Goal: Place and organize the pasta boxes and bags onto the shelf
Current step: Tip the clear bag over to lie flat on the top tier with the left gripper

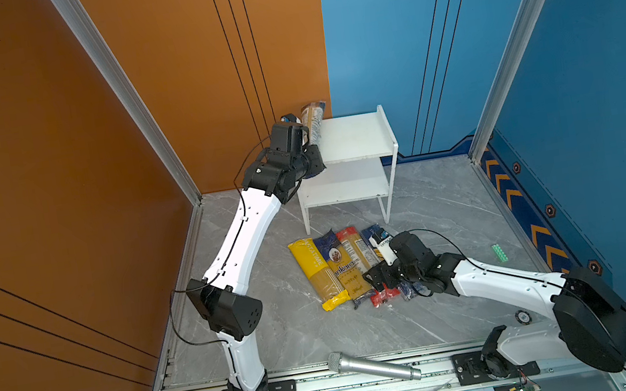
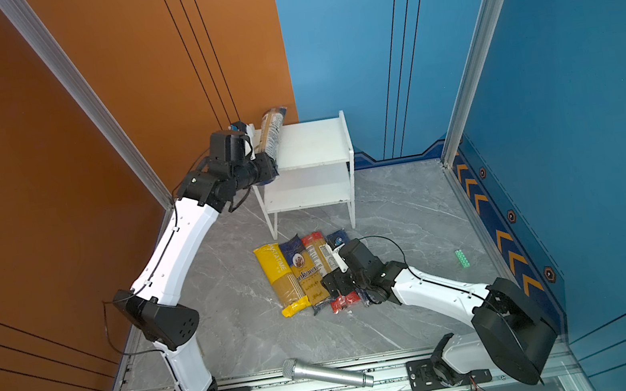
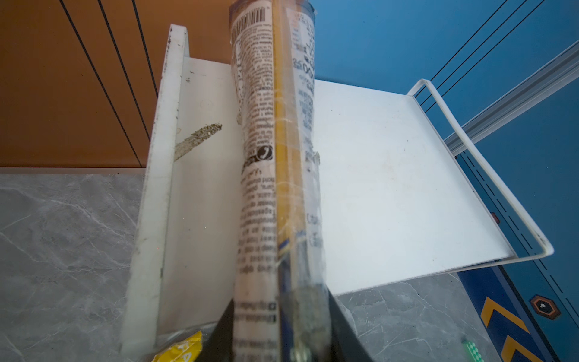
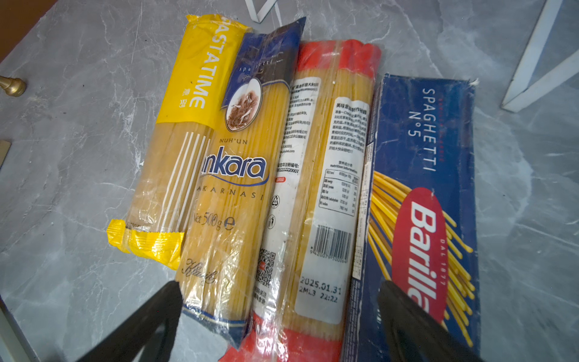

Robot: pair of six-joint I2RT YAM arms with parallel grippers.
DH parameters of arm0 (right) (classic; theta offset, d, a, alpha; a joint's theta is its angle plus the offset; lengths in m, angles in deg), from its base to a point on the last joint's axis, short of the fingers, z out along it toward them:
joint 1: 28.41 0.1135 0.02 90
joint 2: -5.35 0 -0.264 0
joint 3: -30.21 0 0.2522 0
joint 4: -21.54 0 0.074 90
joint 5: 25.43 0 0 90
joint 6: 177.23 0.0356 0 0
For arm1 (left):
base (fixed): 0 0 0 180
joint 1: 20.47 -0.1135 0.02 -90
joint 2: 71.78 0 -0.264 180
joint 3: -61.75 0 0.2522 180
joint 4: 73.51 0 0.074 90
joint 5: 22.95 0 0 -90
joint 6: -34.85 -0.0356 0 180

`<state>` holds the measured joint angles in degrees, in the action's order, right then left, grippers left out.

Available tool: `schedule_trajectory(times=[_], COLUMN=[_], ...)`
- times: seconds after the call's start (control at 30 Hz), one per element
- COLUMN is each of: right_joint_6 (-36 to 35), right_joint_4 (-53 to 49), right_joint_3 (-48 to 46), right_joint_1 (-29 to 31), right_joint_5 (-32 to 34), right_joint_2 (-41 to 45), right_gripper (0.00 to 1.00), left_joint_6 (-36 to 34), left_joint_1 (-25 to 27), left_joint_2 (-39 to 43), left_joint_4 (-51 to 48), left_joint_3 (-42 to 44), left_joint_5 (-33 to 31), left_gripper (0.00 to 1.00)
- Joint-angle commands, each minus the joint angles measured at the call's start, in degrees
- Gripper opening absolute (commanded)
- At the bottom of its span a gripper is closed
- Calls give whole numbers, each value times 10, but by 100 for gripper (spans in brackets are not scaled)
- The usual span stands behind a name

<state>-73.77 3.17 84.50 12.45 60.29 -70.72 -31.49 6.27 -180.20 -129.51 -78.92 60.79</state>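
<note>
Shelving step: the left end effector [image 3: 282,310] pinches the clear pack [image 3: 266,141], which reaches ahead of it over the top board of the shelf [image 3: 391,175]. It probably needs lowering flat, then release. The right end effector [image 4: 280,286] hovers open above the red-ended pack [image 4: 326,141].

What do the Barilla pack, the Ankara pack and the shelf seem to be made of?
Barilla pack: printed cardboard, matte; flat faces, sharp edges, a frayed corner.
Ankara pack: glossy clear plastic film; it wrinkles and glints, and the contents show through.
Shelf: smooth white coated boards, perhaps metal or plastic; a scraped patch shows grey-brown beneath.
</note>
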Motion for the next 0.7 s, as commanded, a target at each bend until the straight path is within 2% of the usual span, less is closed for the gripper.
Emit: schedule_trajectory(times=[0.0, 0.13, 0.2, 0.3, 0.67], right_joint_6=[6, 7, 5, 6, 5], right_joint_4=[9, 9, 9, 11, 11], right_joint_3=[-1, -1, 0, 0, -1], right_joint_1=[-3, -3, -2, -2, -2], right_joint_5=[0, -1, -1, 0, -2], right_joint_2=[7, 7, 7, 6, 3], right_gripper=[95, 96, 96, 96, 96], left_joint_6=[-17, -18, -18, -21, -17], left_joint_1=[1, 1, 1, 1, 5], left_joint_2=[11, 8, 5, -1, -10], left_joint_4=[12, 11, 11, 8, 7], left_joint_3=[-23, -23, -23, -28, -31], left_joint_5=[-25, -27, -27, -22, -25], left_gripper=[35, 37, 43, 41, 42])
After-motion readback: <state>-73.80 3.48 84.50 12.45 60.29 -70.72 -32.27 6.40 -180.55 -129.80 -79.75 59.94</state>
